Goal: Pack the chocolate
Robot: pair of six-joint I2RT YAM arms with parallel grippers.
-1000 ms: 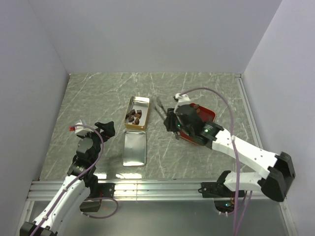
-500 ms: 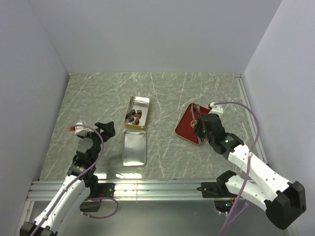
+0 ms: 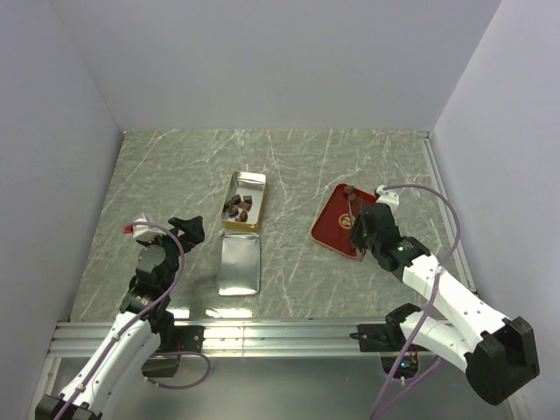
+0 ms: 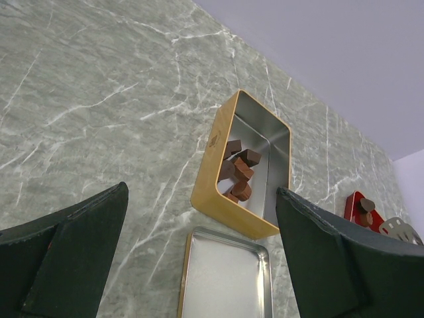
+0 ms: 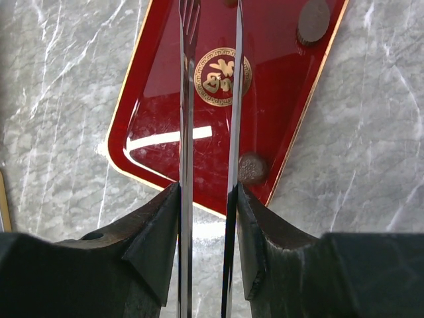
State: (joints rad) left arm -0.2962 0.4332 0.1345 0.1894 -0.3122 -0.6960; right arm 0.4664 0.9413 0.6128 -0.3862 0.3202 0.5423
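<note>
Several brown chocolate chunks (image 3: 239,206) lie in the open gold tin (image 3: 246,180), also seen in the left wrist view (image 4: 238,169). More chocolate pieces (image 5: 252,169) (image 5: 313,20) lie on the red tray (image 5: 165,99), which shows at the right in the top view (image 3: 331,229). My right gripper (image 5: 209,189) is shut on metal tongs (image 5: 187,79) whose blades reach over the tray, slightly apart with nothing between them. My left gripper (image 4: 202,199) is open and empty, near-left of the tin (image 4: 215,199).
The tin's silver lid (image 3: 239,264) lies face up just near of the tin, also in the left wrist view (image 4: 225,275). White walls enclose the grey marble table (image 3: 175,175) at the back and both sides.
My right arm has swung right with the tongs, from the gap between tin and tray to over the red tray. The left arm has not moved.
</note>
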